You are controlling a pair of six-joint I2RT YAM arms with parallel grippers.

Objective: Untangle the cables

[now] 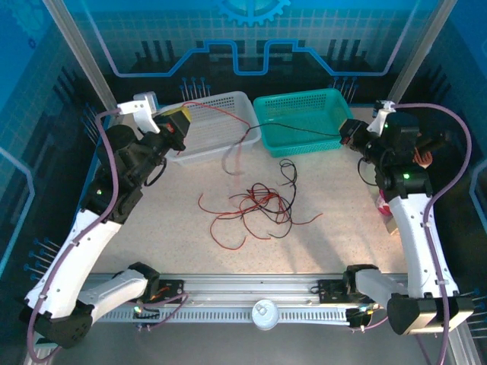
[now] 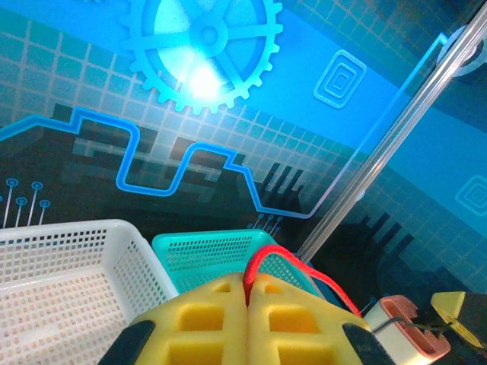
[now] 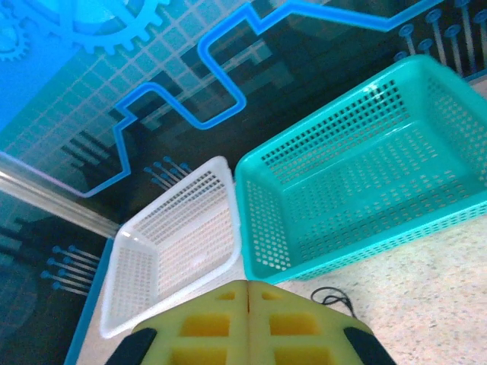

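Thin, pliant cables, red and black, snarled in loose overlapping loops at mid worktop, in front of two baskets. One red cable lifted clear of the heap, arcing over the white basket up to the left claw. Seen from that wrist, pinched between yellow foam pads pressed flat together. One black cable drawn straight across the teal basket to the right claw, pads nearly closed, with a slight gap; the pinch itself hidden in its wrist view.

Both baskets rectangular, of perforated plastic, side by side and touching at the far edge. Worktop matte, pale and speckled like stone.

Behind and beside, glossy blue panels printed with a gear and circuit traces, framed by slanted aluminium posts. Along the near edge, a slotted metal rail carrying a small white round cap. Thick purplish leads strung along each arm.
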